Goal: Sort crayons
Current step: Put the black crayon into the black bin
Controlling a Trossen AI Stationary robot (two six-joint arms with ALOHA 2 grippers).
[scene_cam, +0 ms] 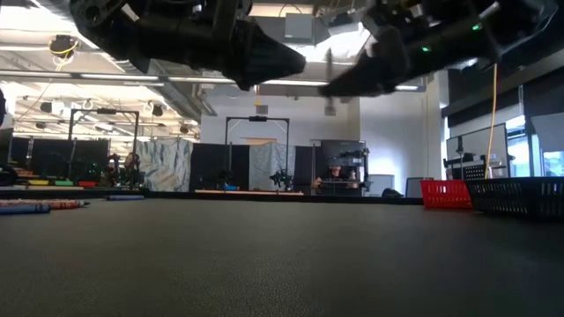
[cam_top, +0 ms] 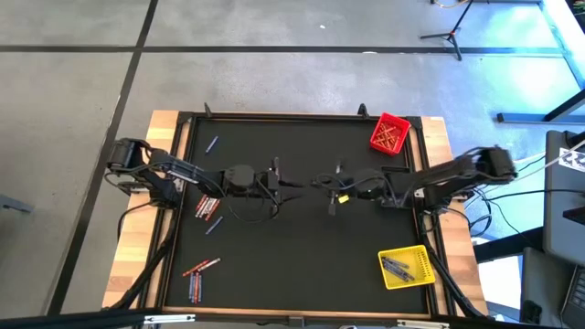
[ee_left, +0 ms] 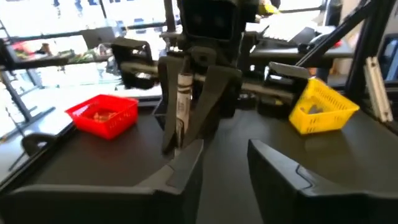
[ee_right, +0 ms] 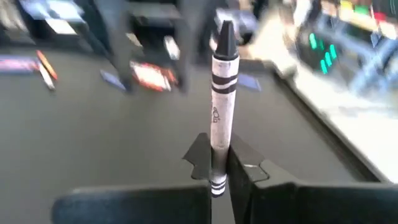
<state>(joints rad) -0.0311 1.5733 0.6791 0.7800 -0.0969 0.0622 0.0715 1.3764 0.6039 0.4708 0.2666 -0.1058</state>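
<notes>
open mat centre (cam_top: pixel 302 247), red bin (cam_top: pixel 389 133) far corner, yellow bin (cam_top: pixel 406 267) near corner

1. The table (cam_top: pixel 274 265) is showing a matt black top, finely grained in the low view, with bare light wood at its side edges.
2. The grey crayon (ee_right: pixel 221 106) is wearing a smooth paper wrapper with black bands.
3. The red bin (ee_left: pixel 103 114) and yellow bin (ee_left: pixel 322 107) are looking like perforated plastic.
4. The right gripper (ee_right: pixel 219 163) is showing matt dark fingers.

The two grippers met over the table's (cam_top: pixel 302 265) middle, loose crayons (cam_top: pixel 208 207) lay toward its left side, and two bins (cam_top: pixel 405 267) stood along its right edge.
</notes>
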